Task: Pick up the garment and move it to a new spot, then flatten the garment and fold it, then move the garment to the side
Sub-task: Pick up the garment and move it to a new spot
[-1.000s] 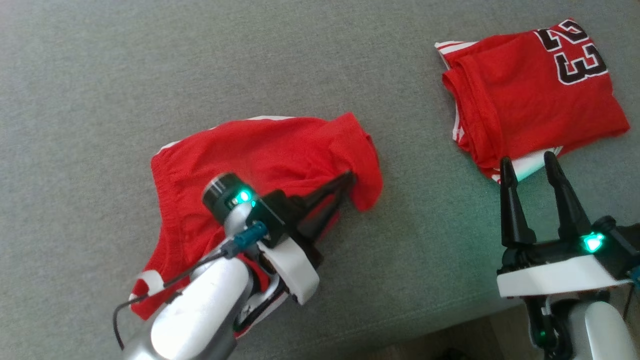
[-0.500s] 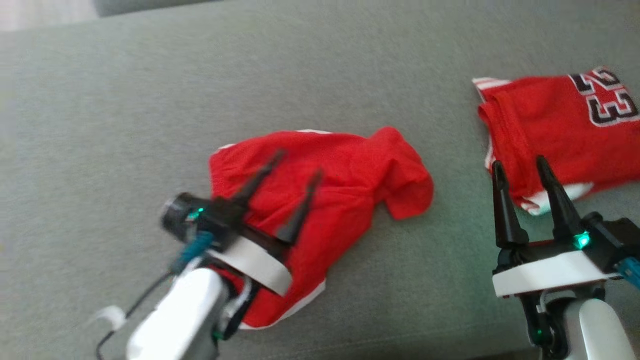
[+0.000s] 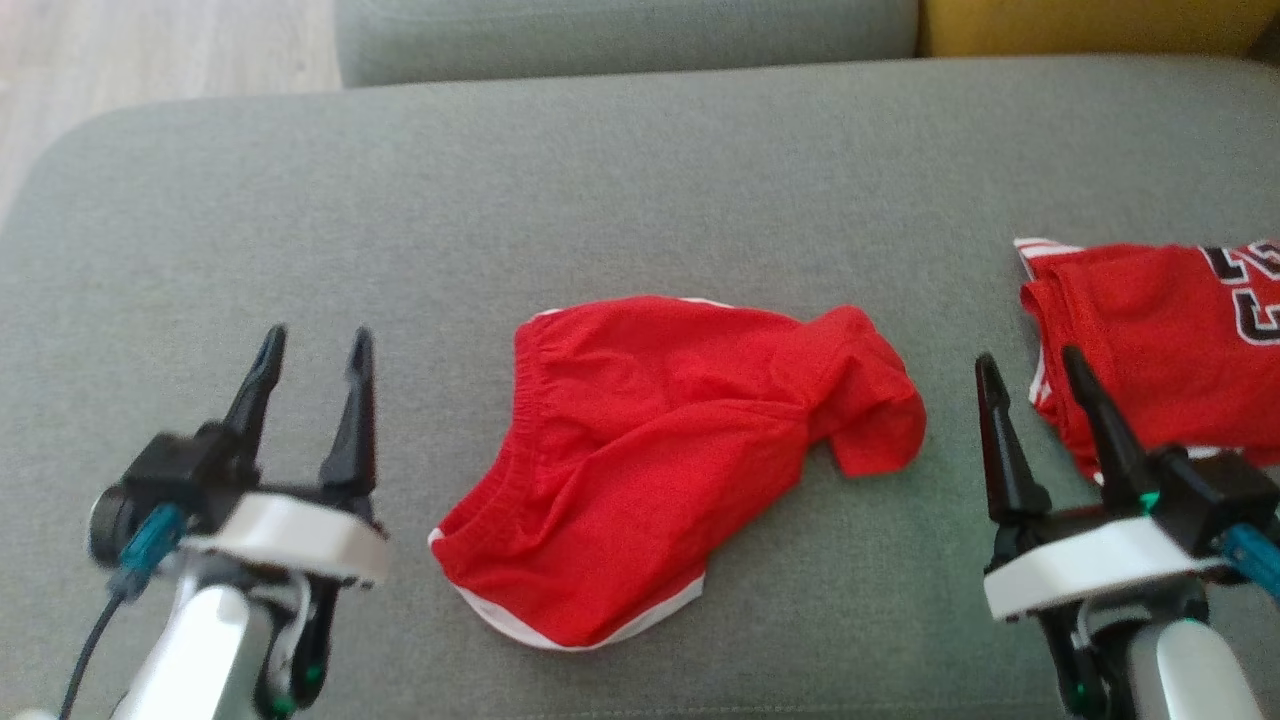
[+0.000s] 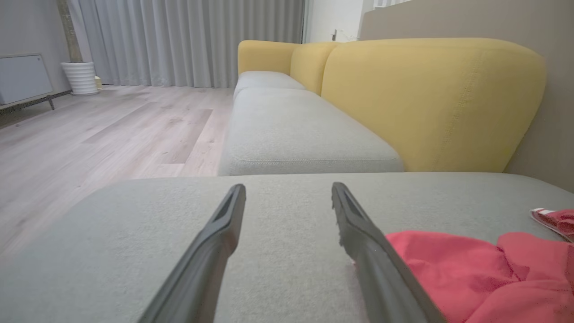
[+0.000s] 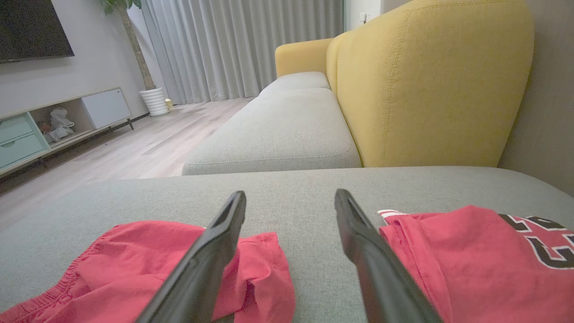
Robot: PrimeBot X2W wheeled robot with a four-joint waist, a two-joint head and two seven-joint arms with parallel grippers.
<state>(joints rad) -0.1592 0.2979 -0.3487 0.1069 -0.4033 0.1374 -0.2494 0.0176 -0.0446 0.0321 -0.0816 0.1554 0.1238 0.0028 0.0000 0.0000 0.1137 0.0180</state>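
The left gripper (image 3: pixel 318 332) hovers at the lower left of the head view over the bare grey seat cushion (image 3: pixel 640 180). Its two dark fingers are spread wide with nothing between them, and it sits well to the left of the red shorts (image 3: pixel 650 440). The shorts lie loose and rumpled in the middle of the cushion, with the elastic waistband toward the left, white trim along the near hem and one leg bunched into a lump at the right end. The left wrist view shows them partly behind that view's right-hand finger. The right gripper (image 3: pixel 1028 357) is at the lower right, its fingers likewise parted and empty, between the shorts and a folded red jersey (image 3: pixel 1140 330) with black-and-white numerals. Its own wrist view has the shorts on the left, the jersey on the right and bare cushion in the gap between the fingers, with a yellow backrest (image 5: pixel 426 80) rising beyond
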